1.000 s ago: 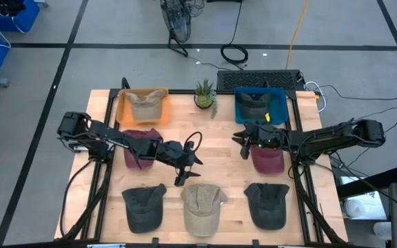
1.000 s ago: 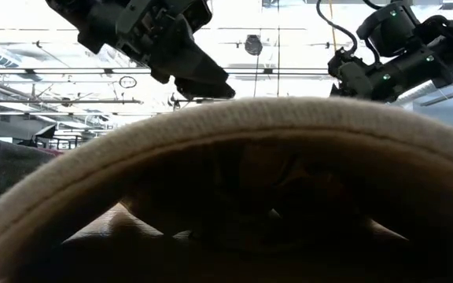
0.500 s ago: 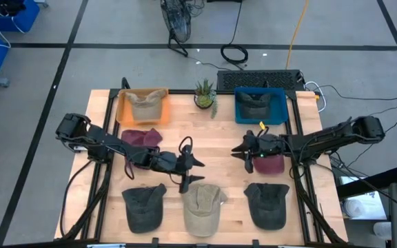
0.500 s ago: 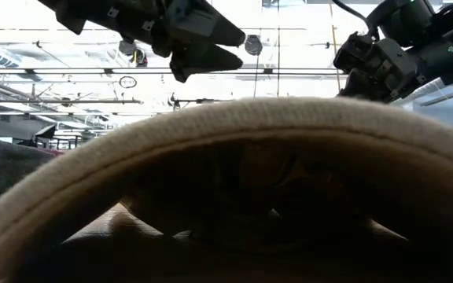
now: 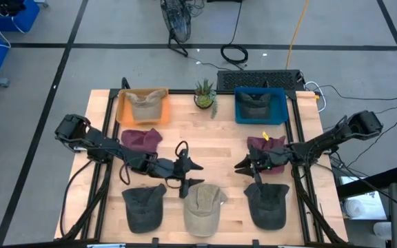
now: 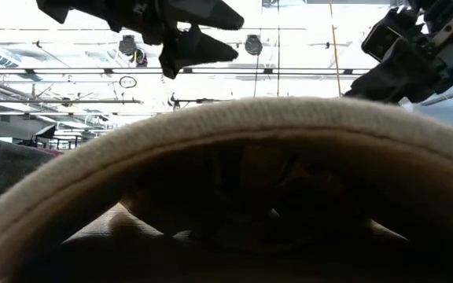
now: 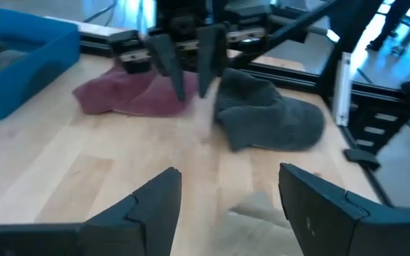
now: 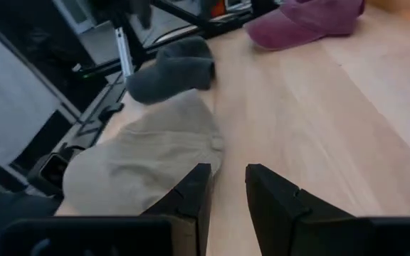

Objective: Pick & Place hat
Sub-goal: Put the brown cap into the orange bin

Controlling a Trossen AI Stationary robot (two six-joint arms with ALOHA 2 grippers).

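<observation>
- Only the right gripper has come much nearer the front row of hats since a second ago: the left gripper (image 5: 193, 175) has barely moved, still just behind the beige hat (image 5: 202, 208), and the right gripper (image 5: 248, 172) has come off the maroon hat (image 5: 267, 146) on the right, which now lies uncovered on the wood.
- At the back edge, the orange bin (image 5: 142, 107) holds a tan hat (image 5: 144, 105), and the blue bin (image 5: 260, 105) holds a dark hat (image 5: 256, 102); a small potted plant (image 5: 204, 94) stands between the two bins.
- On the table (image 5: 219, 138), a second maroon hat (image 5: 140, 139) lies on the left, and two dark grey hats (image 5: 143, 207) (image 5: 266, 204) flank the beige one.
- Left arm reaches across well above the table, its jaws spread wide with nothing between them.
- Right arm stretches in from the right edge, its fingers (image 8: 191, 195) only a narrow gap apart, holding nothing, above bare wood behind the right grey hat.
</observation>
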